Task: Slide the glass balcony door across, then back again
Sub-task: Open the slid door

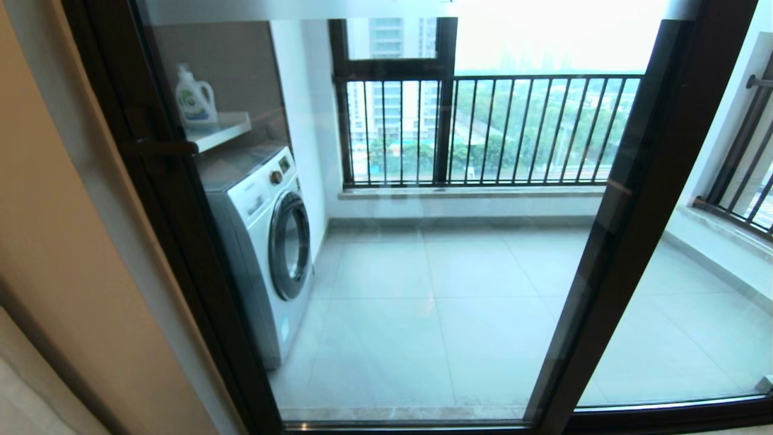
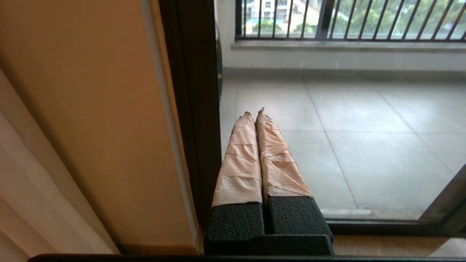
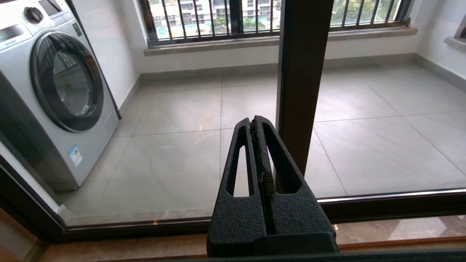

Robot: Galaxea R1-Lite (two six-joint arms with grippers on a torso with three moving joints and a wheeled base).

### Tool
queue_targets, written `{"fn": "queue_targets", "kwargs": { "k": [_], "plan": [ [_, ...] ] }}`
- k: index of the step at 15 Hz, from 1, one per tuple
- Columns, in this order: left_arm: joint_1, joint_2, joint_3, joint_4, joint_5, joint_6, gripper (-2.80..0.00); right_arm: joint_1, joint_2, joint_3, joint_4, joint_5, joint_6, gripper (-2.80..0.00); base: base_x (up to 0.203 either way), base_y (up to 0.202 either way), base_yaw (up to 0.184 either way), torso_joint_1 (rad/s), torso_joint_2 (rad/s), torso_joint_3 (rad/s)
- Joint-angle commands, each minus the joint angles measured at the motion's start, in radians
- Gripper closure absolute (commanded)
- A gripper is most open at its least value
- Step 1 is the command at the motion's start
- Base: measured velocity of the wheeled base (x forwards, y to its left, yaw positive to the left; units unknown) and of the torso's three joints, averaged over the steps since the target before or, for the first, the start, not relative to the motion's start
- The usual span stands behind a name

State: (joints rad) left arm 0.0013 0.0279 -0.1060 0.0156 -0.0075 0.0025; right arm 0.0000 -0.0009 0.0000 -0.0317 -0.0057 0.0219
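The glass balcony door (image 1: 435, 272) fills the head view, clear glass in a dark frame. Its left stile (image 1: 181, 241) stands against the beige wall and carries a small lever handle (image 1: 158, 147). Its right stile (image 1: 628, 211) overlaps a second glass panel. Neither gripper shows in the head view. My left gripper (image 2: 254, 112), its fingers (image 2: 240, 160) wrapped in tan tape, is shut and empty, just beside the left stile (image 2: 193, 109). My right gripper (image 3: 252, 120) is shut and empty, held back from the door, well short of the middle stile (image 3: 302, 72) and the bottom track (image 3: 382, 207).
Behind the glass, a silver washing machine (image 1: 266, 241) stands at the balcony's left, with a detergent bottle (image 1: 194, 99) on a shelf (image 1: 220, 130) above it. A window with black railing bars (image 1: 513, 130) runs along the far side. A beige wall (image 1: 60, 241) borders the door.
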Motion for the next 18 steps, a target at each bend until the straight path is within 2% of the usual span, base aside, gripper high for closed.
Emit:
{"fn": "queue_targets", "kwargs": {
  "k": [1, 6, 8, 11, 14, 16, 18],
  "plan": [
    [0.000, 0.150, -0.135, -0.009, -0.013, -0.007, 0.00, 0.000, 0.001, 0.012, -0.001, 0.000, 0.001, 0.00, 0.000, 0.000, 0.000, 0.000, 0.00, 0.000],
    [0.000, 0.521, -0.323, -0.143, -0.139, -0.017, 0.00, 0.000, 0.001, 0.012, -0.001, 0.000, 0.001, 0.00, 0.000, 0.000, 0.000, 0.000, 0.00, 0.000],
    [0.000, 0.697, -0.400, -0.221, -0.161, -0.018, 0.00, 0.000, 0.001, 0.012, -0.001, 0.000, 0.001, 0.00, 0.000, 0.000, 0.000, 0.000, 0.00, 0.000],
    [0.000, 0.999, -0.557, -0.398, -0.175, -0.019, 0.00, 0.000, 0.001, 0.012, -0.001, 0.000, 0.001, 0.00, 0.000, 0.000, 0.000, 0.000, 0.00, 0.000],
    [0.007, 1.267, -0.814, -0.523, -0.183, -0.017, 0.00, 0.000, 0.001, 0.012, -0.001, 0.000, 0.000, 0.00, 0.000, 0.000, 0.000, 0.000, 0.00, 0.000],
    [0.022, 1.426, -0.976, -0.558, -0.202, -0.017, 0.00, 0.000, 0.001, 0.012, -0.001, 0.000, 0.001, 0.00, 0.000, 0.000, 0.000, 0.000, 0.00, 0.000],
    [0.034, 1.550, -1.078, -0.575, -0.216, -0.017, 0.00, 0.000, 0.001, 0.012, -0.001, 0.000, 0.001, 0.00, 0.000, 0.000, 0.000, 0.000, 0.00, 0.000]
  ]
}}
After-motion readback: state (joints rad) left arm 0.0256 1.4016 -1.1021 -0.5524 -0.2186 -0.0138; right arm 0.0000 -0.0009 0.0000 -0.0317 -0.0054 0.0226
